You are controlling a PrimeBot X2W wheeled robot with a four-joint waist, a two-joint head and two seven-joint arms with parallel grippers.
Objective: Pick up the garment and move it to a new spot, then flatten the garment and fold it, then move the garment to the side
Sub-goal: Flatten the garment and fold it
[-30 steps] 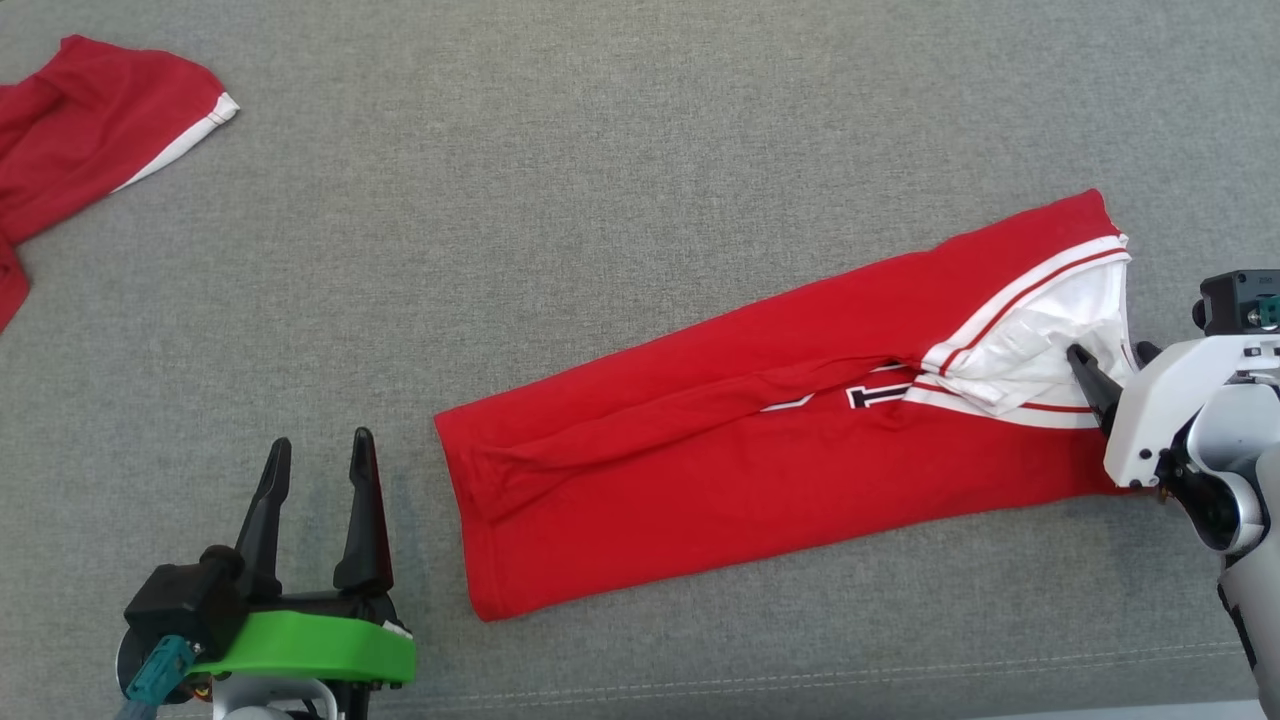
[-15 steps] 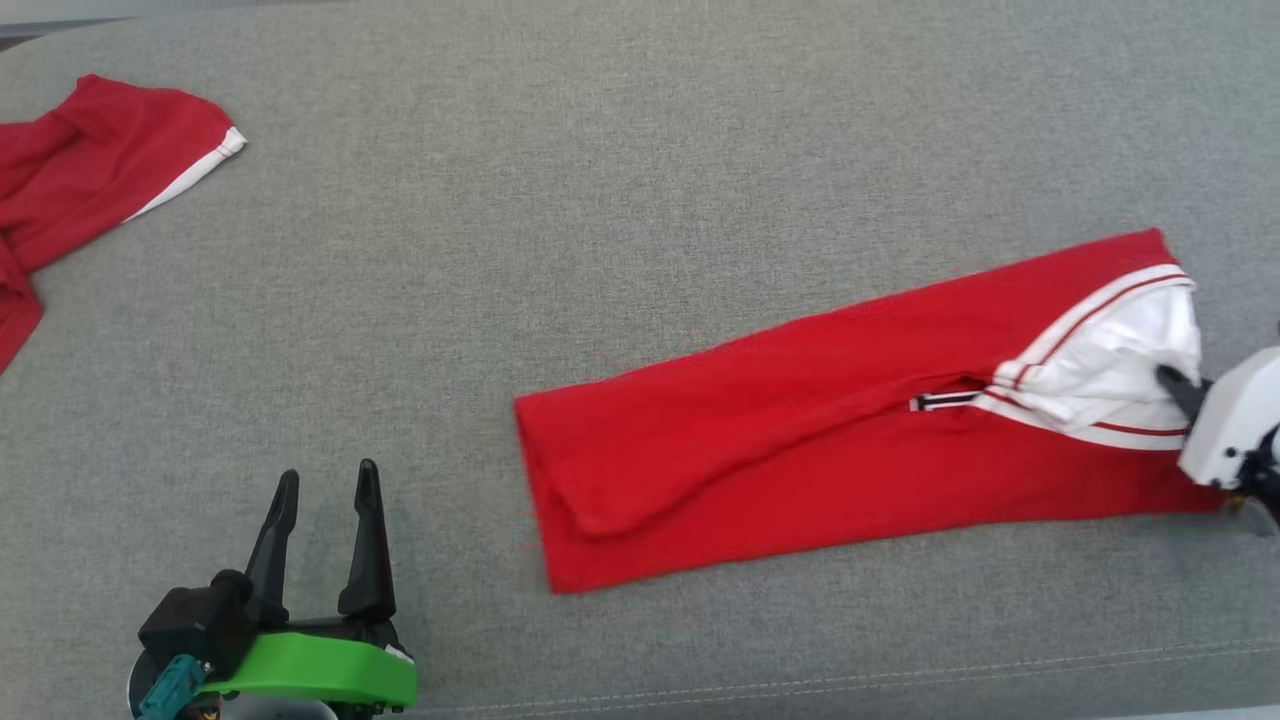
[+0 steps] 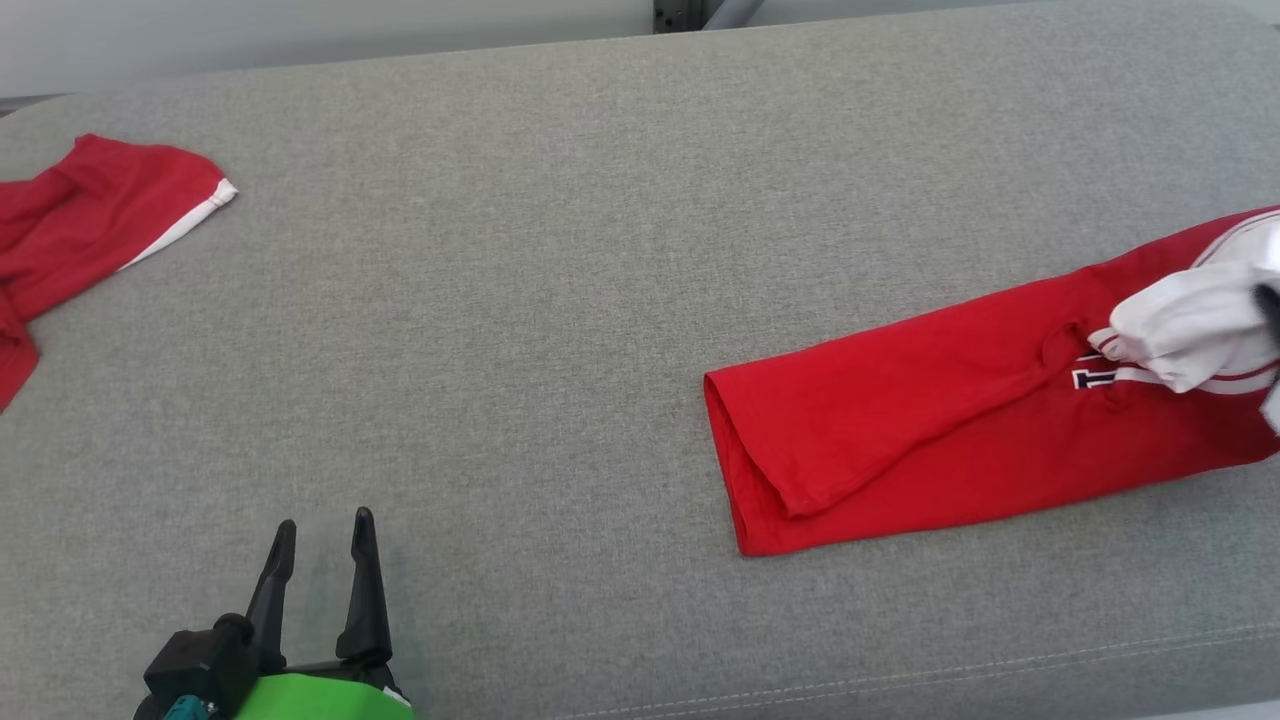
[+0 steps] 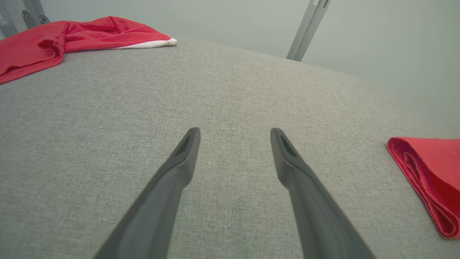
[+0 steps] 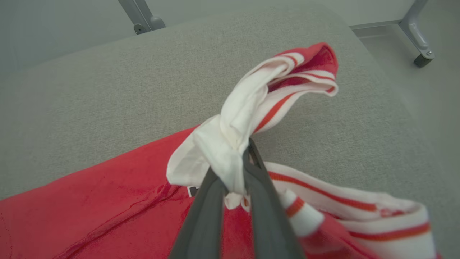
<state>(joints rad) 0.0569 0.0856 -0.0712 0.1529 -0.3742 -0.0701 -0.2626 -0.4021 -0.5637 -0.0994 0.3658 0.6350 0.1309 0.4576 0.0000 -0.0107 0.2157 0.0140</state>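
The garment [image 3: 950, 430] is a red folded piece with white, red-striped trim, lying long across the right of the grey cushion [image 3: 520, 300]. Its white end [image 3: 1190, 325] is bunched and raised at the head view's right edge, where one dark fingertip [image 3: 1270, 305] of my right gripper meets it. In the right wrist view my right gripper [image 5: 237, 162] is shut on that white bunch [image 5: 233, 136], the red body [image 5: 90, 216] trailing below. My left gripper [image 3: 324, 520] stands open at the lower left, nothing between its fingers [image 4: 179, 172]; the garment's folded end [image 4: 427, 169] lies off to its right.
A second red cloth with a white band [image 3: 80, 220] lies crumpled at the far left [image 4: 72, 36]. The cushion's front seam [image 3: 900, 675] runs along the bottom. Metal frame legs [image 4: 305, 32] and a caster wheel [image 5: 418, 59] stand beyond the cushion's far and right edges.
My right gripper has shut on the garment's white end and dragged the whole garment rightward across the cushion. The head camera has tilted, shifting the picture down. The left gripper stays open.
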